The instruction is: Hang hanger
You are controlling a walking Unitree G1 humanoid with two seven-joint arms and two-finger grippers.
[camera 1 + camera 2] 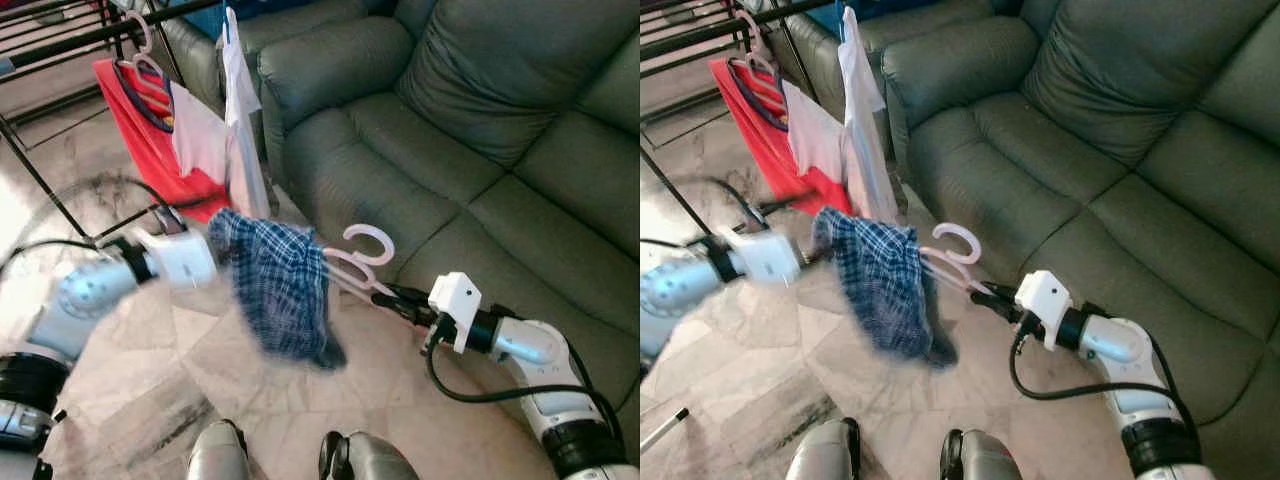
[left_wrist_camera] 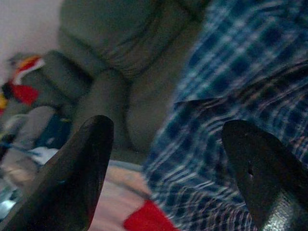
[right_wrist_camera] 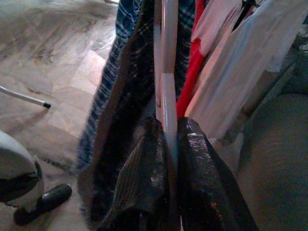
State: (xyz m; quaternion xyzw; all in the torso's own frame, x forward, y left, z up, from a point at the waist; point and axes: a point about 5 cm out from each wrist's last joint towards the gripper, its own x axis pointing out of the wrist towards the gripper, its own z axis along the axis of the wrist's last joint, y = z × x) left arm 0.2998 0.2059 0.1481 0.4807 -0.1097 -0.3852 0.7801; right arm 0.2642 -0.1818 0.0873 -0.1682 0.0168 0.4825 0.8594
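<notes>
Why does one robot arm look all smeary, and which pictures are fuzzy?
In the left eye view the left claw and the checked cloth are smeared by motion, while the sofa stays sharp. The left wrist view is soft and dim, its background blurry. The right wrist view is clearer, showing the right claw clamped on the hanger.

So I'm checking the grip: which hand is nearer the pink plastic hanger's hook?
Right. The right hand is clamped on the pink plastic hanger just below its hook, while the left hand, open, is at the blue plaid garment's far side.
</notes>
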